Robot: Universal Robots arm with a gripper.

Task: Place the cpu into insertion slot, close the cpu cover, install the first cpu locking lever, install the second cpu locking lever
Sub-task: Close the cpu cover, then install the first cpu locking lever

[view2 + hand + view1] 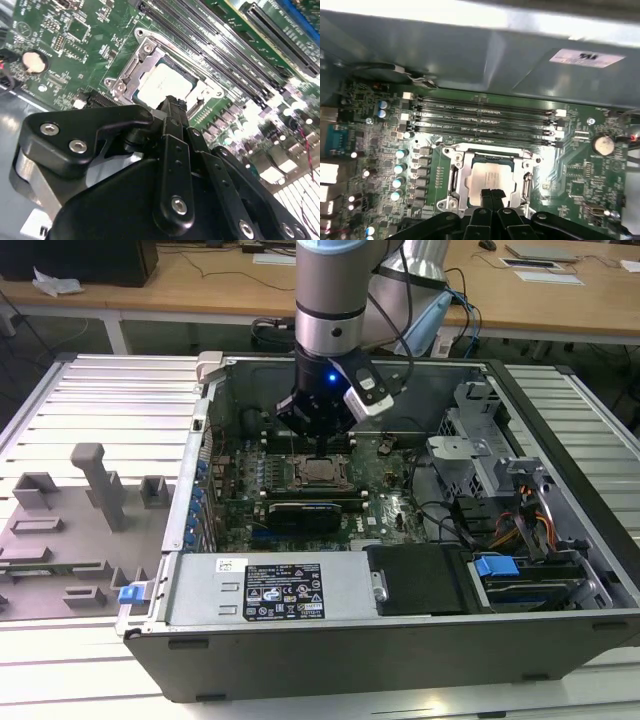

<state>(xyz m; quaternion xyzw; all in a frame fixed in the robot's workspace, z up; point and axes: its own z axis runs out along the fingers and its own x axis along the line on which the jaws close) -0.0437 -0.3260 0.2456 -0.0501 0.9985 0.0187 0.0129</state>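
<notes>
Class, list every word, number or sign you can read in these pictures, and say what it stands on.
Black label on the grey metal cover: print too small to read.
White sticker beside it: too small to read.
White label on the case wall: blurred, unreadable.
Marks on the cpu: too faint to read.
Nothing reads clearly.
</notes>
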